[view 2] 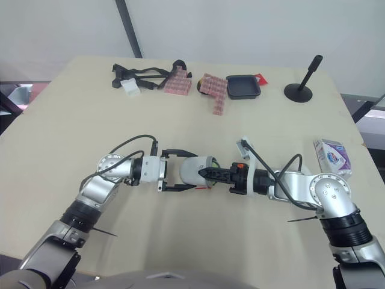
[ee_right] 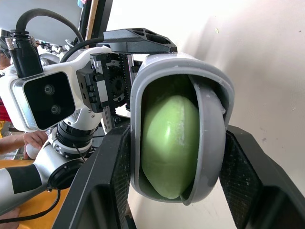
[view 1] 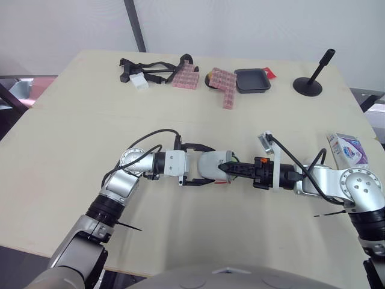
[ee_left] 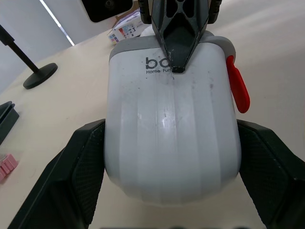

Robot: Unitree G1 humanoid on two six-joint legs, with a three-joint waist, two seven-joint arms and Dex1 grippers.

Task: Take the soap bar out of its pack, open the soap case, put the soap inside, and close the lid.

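Note:
A white-and-grey soap case (view 1: pixel 209 161) hangs just above the table's middle, held between both grippers. My left gripper (view 1: pixel 207 165) is shut on its two sides; one black finger (ee_left: pixel 86 167) presses against the white shell (ee_left: pixel 171 129). My right gripper (view 1: pixel 227 167) is shut on the case's other end, one finger (ee_right: pixel 112 186) on each face. In the right wrist view the grey lid (ee_right: pixel 209 109) stands slightly ajar and the green soap bar (ee_right: pixel 169 143) sits inside. A red latch (ee_left: pixel 237 88) sticks out at the side. The purple-and-white soap pack (view 1: pixel 348 148) lies at the table's right edge.
Along the far side of the table lie a black strap (view 1: pixel 150 65), a white piece (view 1: pixel 138 82), pink block clusters (view 1: pixel 186 75), a dark square tray (view 1: pixel 252 80) and a black stand (view 1: pixel 311 81). Grey furniture stands off the table's left edge.

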